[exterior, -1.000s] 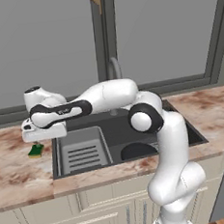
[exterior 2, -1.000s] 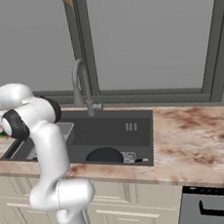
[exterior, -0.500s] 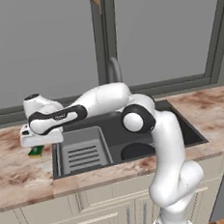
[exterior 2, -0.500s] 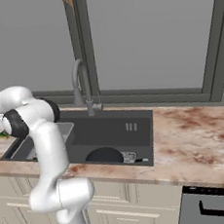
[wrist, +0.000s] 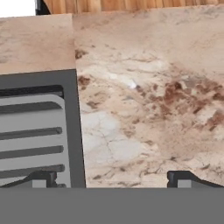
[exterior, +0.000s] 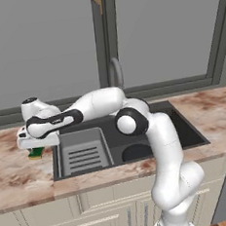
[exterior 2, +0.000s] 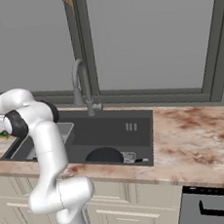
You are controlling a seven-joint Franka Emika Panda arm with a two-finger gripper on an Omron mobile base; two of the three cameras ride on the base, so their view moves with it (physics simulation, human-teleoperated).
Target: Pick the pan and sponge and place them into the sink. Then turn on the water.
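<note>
1. The sponge (exterior: 36, 152) is a small green block at the left of the left base view, on the table (exterior: 18, 178) just under my hand.
2. My gripper (wrist: 113, 178) stands wide, holding nothing.
3. The sink (exterior 2: 134, 116) is a dark grey basin; the black round pan (exterior 2: 105, 156) lies inside it, beside the lighter ribbed rack (exterior: 84, 154).

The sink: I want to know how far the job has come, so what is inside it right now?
Inside the sink lies the black pan on the basin floor, beside the grey ribbed rack. The sponge is on the counter under the open gripper. The arm covers some of the basin.
</note>
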